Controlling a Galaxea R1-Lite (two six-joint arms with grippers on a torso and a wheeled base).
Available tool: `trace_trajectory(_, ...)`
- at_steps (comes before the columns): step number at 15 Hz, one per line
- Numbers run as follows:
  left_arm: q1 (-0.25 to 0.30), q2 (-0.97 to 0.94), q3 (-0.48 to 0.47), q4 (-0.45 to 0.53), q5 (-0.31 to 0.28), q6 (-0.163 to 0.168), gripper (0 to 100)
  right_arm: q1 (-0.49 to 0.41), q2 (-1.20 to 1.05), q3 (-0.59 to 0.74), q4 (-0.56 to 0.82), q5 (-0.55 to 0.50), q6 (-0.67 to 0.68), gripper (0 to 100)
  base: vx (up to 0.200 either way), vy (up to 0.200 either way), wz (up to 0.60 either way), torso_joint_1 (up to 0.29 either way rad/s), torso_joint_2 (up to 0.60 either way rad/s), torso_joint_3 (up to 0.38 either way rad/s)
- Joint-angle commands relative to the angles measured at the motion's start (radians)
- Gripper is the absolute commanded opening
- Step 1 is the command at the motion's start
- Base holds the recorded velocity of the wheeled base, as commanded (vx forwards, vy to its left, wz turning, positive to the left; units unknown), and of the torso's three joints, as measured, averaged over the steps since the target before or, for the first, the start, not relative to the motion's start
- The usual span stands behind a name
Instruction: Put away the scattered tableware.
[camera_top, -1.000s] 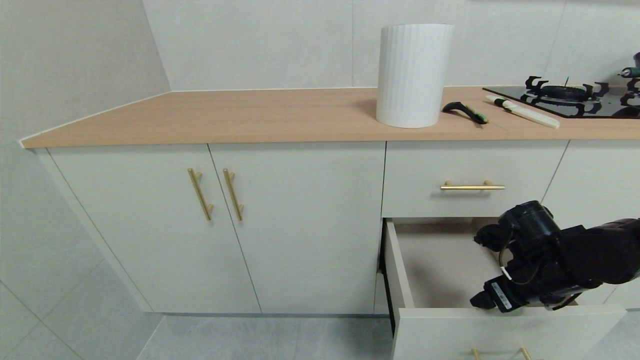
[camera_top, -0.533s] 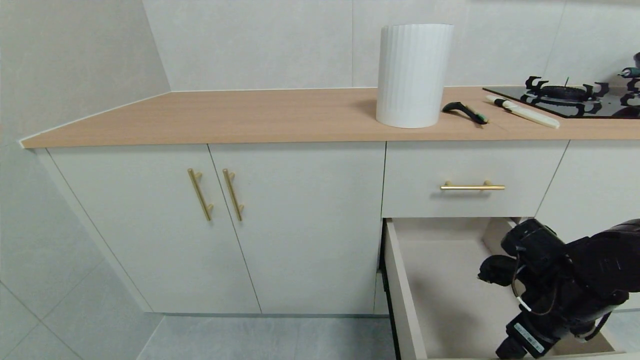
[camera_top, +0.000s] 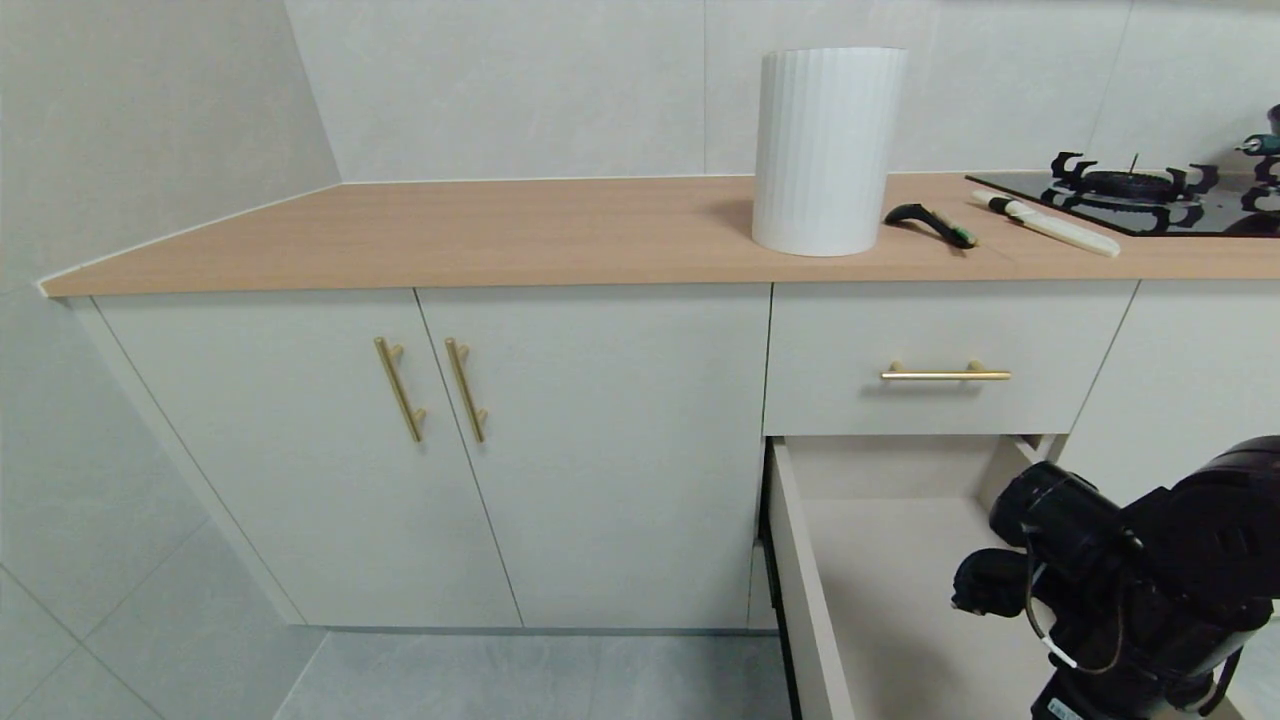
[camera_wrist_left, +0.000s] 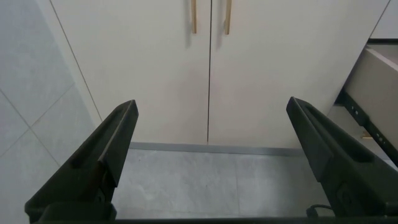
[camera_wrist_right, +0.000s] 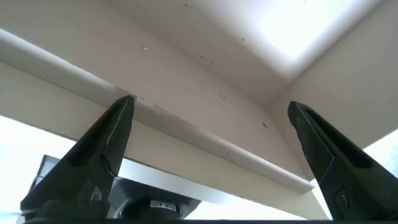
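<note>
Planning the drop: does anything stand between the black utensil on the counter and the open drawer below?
The closed upper drawer does. The black utensil lies beside the white canister, apart from it. The open drawer below shows bare floor where visible. Only the right hand sits at the drawer's front right.

I'm in a home kitchen. A wooden countertop (camera_top: 450, 235) runs across at twelve o'clock, over pale cabinet doors (camera_top: 600, 450) with brass handles (camera_top: 400, 388) and against a tiled wall (camera_top: 500, 90). At two o'clock a gas hob (camera_top: 1130, 195) with black pan supports is set into it. A peeler (camera_top: 930, 222) and a knife (camera_top: 1045, 223) lie at one o'clock beside a white ribbed canister (camera_top: 825, 150). A drawer (camera_top: 800, 560) stands open at four o'clock above the grey tiled floor (camera_top: 500, 680).
</note>
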Motion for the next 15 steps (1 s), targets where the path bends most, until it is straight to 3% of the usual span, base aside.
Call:
trace_trajectory(1,0.0,0.0,0.0,0.0,0.001,0.0,100,-0.017,-0.01,-0.068,-0.011,0.001,0.066,100,0.0,0.0,0.0,0.0,0.0,0.0)
trace_trajectory(3,0.0,0.0,0.0,0.0,0.001,-0.001,100,-0.028,-0.022,-0.135,-0.015,0.009,0.193,100,0.0,0.0,0.0,0.0,0.0,0.0)
trace_trajectory(4,0.0,0.0,0.0,-0.001,0.001,-0.001,100,-0.064,-0.05,-0.195,-0.049,0.086,0.282,100,0.0,0.0,0.0,0.0,0.0,0.0)
trace_trajectory(7,0.0,0.0,0.0,0.0,0.001,0.0,100,-0.152,-0.117,-0.201,-0.178,0.205,0.296,100,0.0,0.0,0.0,0.0,0.0,0.0)
trace_trajectory(15,0.0,0.0,0.0,-0.001,0.001,0.0,100,-0.189,-0.162,-0.197,-0.233,0.202,0.296,100,0.0,0.0,0.0,0.021,-0.09,-0.061)
